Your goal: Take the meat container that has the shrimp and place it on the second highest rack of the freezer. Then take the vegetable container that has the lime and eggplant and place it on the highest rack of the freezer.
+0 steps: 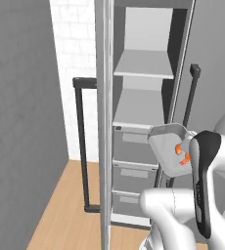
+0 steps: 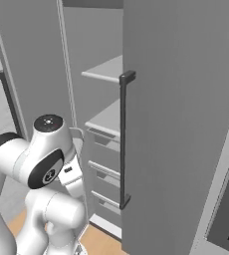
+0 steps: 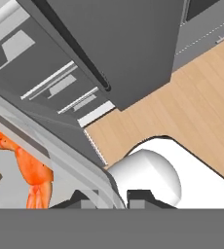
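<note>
The gripper (image 3: 113,198) is clamped on the rim of the clear meat container (image 1: 169,146), tilted, with the curled orange shrimp (image 1: 182,154) inside. Beyond it, the freezer (image 1: 141,122) stands open, second highest rack (image 1: 138,110) bare.

1. Freezer (image 1: 148,97) is standing open w/ two flat shelf boards showing inside.
2. Highest rack (image 1: 144,65) is sitting bare, pale grey; nothing resting on it.
3. Second highest rack (image 1: 139,108) is lying just below, also bare.
4. Grey drawer fronts (image 1: 134,163) are stacking under the lower board.
5. Wood floor (image 1: 65,205) is running beneath the cabinet.
</note>
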